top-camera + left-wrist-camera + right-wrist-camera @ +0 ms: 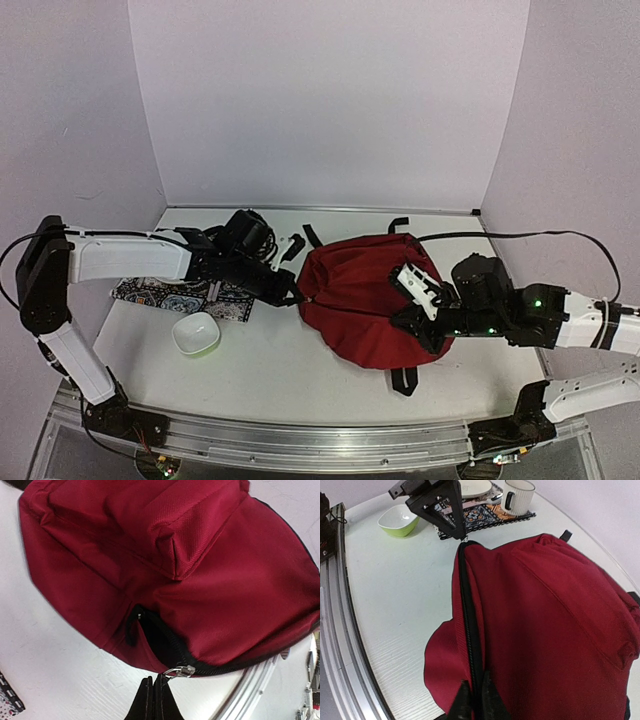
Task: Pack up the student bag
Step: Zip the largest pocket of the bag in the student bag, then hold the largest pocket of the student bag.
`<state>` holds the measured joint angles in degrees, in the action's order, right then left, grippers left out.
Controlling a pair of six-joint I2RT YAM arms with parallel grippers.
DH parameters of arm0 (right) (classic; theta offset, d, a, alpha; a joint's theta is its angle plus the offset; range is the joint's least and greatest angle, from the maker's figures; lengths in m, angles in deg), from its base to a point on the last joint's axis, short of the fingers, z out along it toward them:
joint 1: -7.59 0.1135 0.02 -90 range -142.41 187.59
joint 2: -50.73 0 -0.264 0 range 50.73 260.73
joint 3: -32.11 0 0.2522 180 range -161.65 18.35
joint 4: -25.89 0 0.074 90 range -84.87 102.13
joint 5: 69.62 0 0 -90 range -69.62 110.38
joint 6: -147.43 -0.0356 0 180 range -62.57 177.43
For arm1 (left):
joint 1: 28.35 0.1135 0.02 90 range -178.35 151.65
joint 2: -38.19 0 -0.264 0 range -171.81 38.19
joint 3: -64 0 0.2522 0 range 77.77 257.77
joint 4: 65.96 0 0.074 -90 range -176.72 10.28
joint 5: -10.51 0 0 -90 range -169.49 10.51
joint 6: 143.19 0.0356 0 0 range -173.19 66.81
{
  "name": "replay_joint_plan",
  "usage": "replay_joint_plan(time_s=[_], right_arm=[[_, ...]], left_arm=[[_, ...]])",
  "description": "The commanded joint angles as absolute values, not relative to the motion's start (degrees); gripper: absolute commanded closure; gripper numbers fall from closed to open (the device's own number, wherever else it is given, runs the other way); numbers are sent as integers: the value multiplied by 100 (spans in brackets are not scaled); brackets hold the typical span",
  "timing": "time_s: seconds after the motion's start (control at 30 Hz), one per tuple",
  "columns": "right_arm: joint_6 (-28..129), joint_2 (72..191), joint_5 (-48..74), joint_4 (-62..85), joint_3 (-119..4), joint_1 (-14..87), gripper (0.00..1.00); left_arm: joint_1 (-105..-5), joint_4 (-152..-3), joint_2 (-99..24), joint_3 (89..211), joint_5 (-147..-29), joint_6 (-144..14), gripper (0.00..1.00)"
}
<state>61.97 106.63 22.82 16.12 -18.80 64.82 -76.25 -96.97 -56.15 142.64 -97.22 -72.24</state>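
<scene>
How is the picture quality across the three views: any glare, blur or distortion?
Top external: even, soft light with no harsh shadows, and the backpack slightly soft. Left wrist: backpack weave and zipper pull crisp, table washed out to white, left gripper nearly a black silhouette. Right wrist: sharp table grain, wide-angle bending of the rail, right gripper dark at the bottom edge.

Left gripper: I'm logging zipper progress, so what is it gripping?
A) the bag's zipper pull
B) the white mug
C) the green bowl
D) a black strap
A: the left gripper is closed on the metal zipper pull of the student bag.
</scene>
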Motion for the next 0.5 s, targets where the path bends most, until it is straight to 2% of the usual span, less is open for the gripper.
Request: replay_joint_plan(time_s=[0.0,0.1,0.27,0.33,0.47], right_arm=[[5939,11039,1571,1402,-2546,6431,77],[5757,11594,1064,1680,-2863,6441,59],[5122,12480,857,2835,-3025,6517,37],[5017,12807,1067,3013,-3184,6660,31],[4994,13336,1915,3018,-3486,6996,26]], left_arm=[[-7506,-9700,-5694,14477,-9609,-7108,100],[-7654,-9335,-5612,14449,-10164,-7256,100],[-7869,-9062,-5437,14439,-10441,-7423,100],[-7928,-8993,-5376,14431,-10509,-7481,100],[-7973,-8870,-5285,14381,-10633,-7577,100]])
